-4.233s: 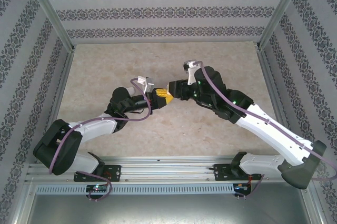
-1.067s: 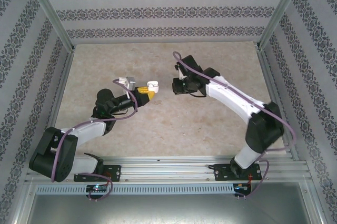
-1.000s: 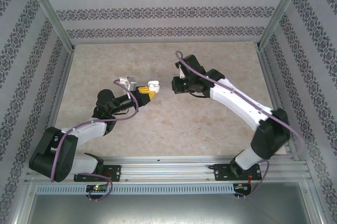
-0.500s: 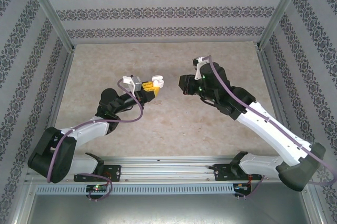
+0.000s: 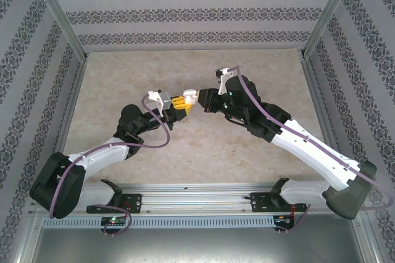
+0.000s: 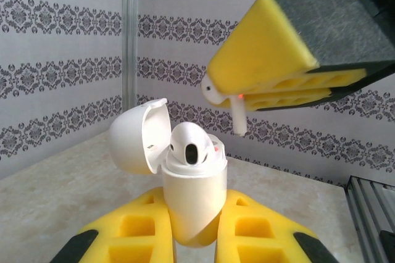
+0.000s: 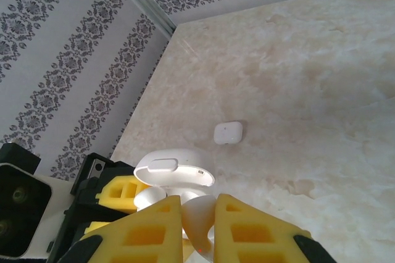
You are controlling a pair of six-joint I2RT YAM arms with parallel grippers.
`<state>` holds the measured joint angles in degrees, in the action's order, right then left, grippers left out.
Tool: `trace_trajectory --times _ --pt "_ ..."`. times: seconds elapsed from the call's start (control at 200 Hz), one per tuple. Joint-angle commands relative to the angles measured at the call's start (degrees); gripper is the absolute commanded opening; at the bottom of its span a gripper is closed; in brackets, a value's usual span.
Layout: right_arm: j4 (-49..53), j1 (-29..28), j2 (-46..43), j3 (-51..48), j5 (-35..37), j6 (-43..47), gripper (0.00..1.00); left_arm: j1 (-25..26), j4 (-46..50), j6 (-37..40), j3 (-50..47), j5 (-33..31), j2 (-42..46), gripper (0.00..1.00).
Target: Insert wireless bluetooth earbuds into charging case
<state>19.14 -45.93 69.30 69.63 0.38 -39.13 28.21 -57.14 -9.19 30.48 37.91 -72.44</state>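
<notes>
**Counter** [image 5: 123, 78]: flat matte slab, beige with marbled veining.

**Left arm** [image 5: 105, 152]: black and white segments, reaching from its base toward 1 o'clock.

**Right arm** [image 5: 308, 146]: same build, reaching from its base toward 10 o'clock. The two wrists meet above the counter's middle.

**Left hand** [image 6: 192, 232]: yellow fingers with moulded rectangular pockets, set narrow and clamped on the charging case [image 6: 191, 195], which stands upright in the air. The case is glossy white plastic with a rounded body. Its domed lid [image 6: 139, 136] is hinged open toward 10 o'clock.

**Right hand** [image 6: 223, 93]: matching yellow fingers, angled down toward 7 o'clock in the left wrist view, pinching the held earbud [image 6: 217, 90].

**Second case** [image 7: 228, 133]: white rounded square, closed, flat on the counter, well apart from the hands.

**Seated earbud** [image 6: 188, 142]: glossy white bulb with a dark oval opening, sitting in the charging case.

**Held earbud**: white, stem pointing down, at 1 o'clock from the open case, near it but apart.
</notes>
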Motion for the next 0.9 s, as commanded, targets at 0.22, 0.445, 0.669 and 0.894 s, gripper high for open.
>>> trace_trajectory --times 0.22,0.445,0.669,0.894 --pt "-5.4 -0.8 0.4 0.7 -1.1 -2.3 0.14 1.5 1.0 2.0 1.6 -0.9 1.2 0.00" --pt "-5.8 -0.9 0.8 0.6 -1.4 -2.6 0.14 1.9 0.9 1.9 1.7 -1.1 1.2 0.00" --pt "-6.6 -1.2 2.0 0.5 -2.1 -3.1 0.14 2.0 0.8 1.8 1.9 -1.0 0.7 0.00" --pt "-6.6 -1.6 2.3 -0.4 -1.8 -3.2 0.14 2.0 0.3 1.6 1.9 -1.5 0.7 0.00"
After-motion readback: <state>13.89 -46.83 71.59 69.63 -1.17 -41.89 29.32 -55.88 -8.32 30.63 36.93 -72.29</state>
